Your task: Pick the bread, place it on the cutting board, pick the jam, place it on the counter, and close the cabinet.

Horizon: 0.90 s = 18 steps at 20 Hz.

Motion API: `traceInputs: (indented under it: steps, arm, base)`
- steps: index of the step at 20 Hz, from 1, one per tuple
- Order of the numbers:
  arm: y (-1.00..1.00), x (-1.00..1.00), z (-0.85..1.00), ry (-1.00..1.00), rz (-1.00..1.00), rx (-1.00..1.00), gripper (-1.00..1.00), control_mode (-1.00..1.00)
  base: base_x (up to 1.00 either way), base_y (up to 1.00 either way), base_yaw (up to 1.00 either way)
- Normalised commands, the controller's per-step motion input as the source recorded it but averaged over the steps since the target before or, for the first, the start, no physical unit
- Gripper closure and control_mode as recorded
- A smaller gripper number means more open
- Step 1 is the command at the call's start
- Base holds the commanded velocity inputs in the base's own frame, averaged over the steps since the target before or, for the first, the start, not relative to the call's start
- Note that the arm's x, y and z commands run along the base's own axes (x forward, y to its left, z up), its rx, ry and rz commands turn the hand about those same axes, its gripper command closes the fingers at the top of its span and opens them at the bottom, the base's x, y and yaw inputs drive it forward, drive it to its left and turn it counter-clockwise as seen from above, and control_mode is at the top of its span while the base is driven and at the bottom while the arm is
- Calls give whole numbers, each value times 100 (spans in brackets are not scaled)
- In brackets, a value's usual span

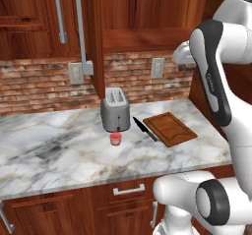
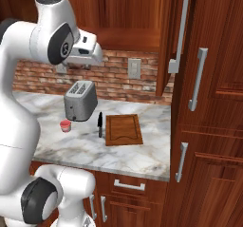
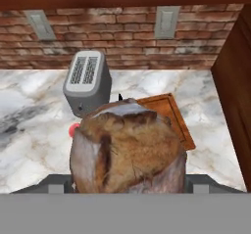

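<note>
Bread (image 3: 128,147) is pinched in the gripper (image 3: 128,186), kept high so it can be carried over to the cutting board (image 3: 169,118).

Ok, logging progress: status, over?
Pincer shut on bread, high above counter. Cutting board bare, knife beside it. Cabinet door open.

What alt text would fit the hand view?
A brown bread bun, seen close up, hangs above a white marble counter. Behind it stand a grey toaster and a wooden cutting board, before a brick wall.
</note>
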Motion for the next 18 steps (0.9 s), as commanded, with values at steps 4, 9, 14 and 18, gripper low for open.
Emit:
traceInputs:
  steps: [4,9,14,18]
  arm:
    - [-5,-3,-18,15,0,0,100,-100]
    - [-7,0,-28,12,0,0,100,-100]
    - [-9,0,-34,10,0,0,100,-100]
    - [-13,0,-38,8,0,0,100,-100]
  base:
    - [0,0,0]
    - [0,0,0]
    - [0,0,0]
    - [0,0,0]
